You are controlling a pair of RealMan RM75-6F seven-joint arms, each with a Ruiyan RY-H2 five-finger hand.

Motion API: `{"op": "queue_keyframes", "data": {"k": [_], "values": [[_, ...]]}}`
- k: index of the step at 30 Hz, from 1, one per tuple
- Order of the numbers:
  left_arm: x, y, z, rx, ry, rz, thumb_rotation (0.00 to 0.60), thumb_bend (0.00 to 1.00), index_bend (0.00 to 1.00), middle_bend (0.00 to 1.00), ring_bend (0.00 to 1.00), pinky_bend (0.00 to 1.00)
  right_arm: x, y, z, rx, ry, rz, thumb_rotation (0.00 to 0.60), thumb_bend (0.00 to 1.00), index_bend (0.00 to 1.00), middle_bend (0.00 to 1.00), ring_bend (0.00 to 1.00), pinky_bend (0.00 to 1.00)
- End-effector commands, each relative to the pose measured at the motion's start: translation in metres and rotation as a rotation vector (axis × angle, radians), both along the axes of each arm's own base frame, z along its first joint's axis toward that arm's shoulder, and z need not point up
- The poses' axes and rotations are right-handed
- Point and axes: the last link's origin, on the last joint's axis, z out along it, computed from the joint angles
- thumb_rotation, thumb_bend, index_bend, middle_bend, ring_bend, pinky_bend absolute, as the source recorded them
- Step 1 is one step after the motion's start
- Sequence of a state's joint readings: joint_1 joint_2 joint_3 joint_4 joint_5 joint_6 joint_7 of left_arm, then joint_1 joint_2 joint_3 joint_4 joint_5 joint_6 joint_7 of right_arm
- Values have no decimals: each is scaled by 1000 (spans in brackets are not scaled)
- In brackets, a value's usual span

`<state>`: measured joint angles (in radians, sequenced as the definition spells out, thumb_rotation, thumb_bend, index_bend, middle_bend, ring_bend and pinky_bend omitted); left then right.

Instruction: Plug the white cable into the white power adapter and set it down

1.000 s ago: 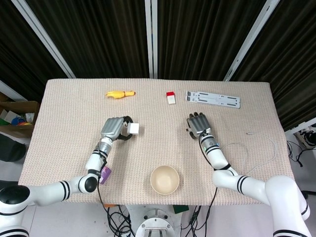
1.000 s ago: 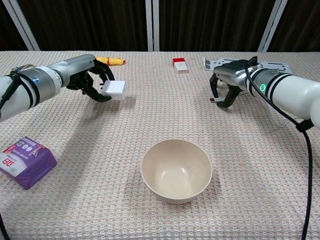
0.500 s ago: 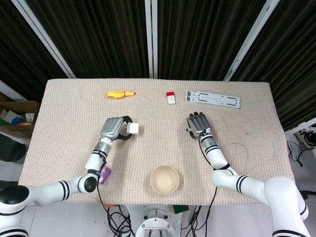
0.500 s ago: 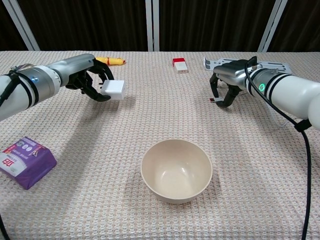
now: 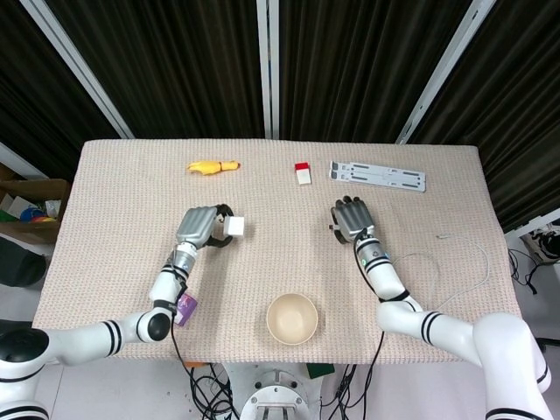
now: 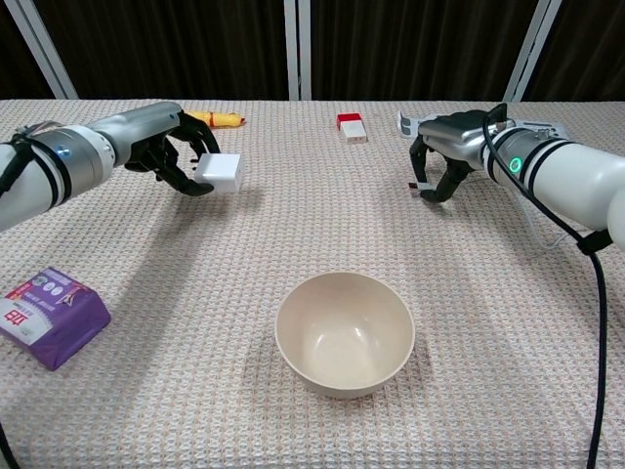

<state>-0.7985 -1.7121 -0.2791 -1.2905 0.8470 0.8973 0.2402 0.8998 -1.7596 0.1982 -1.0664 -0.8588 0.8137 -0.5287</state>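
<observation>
The white power adapter [image 5: 234, 227] [image 6: 221, 171] is a small cube held just above the table in my left hand [image 5: 199, 226] [image 6: 168, 149], left of centre. My right hand [image 5: 352, 219] [image 6: 447, 161] is right of centre with its fingers curled down. It pinches the small dark plug end [image 6: 415, 185] of the white cable. The thin white cable [image 5: 461, 267] [image 6: 534, 223] trails in a loose loop over the cloth behind that arm, toward the right edge. The two hands are well apart.
A beige bowl [image 5: 292, 318] [image 6: 344, 332] stands at the front centre. A purple packet [image 5: 185, 308] [image 6: 51, 315] lies front left. At the back are a yellow object [image 5: 213, 166], a red and white box [image 5: 302, 172] and a grey metal bracket [image 5: 377, 176].
My right hand is still down at the cloth with the plug. My left hand still holds the adapter in the same place.
</observation>
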Motion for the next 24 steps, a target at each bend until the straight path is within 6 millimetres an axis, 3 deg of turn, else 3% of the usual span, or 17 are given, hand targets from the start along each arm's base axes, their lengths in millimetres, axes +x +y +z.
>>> {"op": "queue_keyframes", "data": {"k": [1, 4, 11, 16, 24], "values": [[2, 1, 3, 7, 3, -5, 600, 235, 548, 471, 751, 958, 8, 1, 15, -24, -56, 20, 600, 504, 661, 363, 200, 325], [4, 2, 7, 14, 10, -14, 600, 235, 548, 471, 751, 958, 15, 3, 26, -28, -79, 37, 600, 599, 661, 428, 263, 358], [13, 5, 18, 26, 25, -29, 600, 235, 548, 471, 751, 958, 30, 6, 42, -8, -65, 68, 600, 931, 661, 612, 437, 463], [19, 9, 24, 30, 14, -20, 600, 235, 548, 471, 752, 958, 41, 8, 43, 2, -60, 83, 600, 992, 661, 635, 463, 490], [28, 10, 27, 5, -33, -1, 600, 235, 548, 473, 751, 958, 64, 7, 43, 6, -76, 102, 600, 996, 662, 636, 467, 492]]}}
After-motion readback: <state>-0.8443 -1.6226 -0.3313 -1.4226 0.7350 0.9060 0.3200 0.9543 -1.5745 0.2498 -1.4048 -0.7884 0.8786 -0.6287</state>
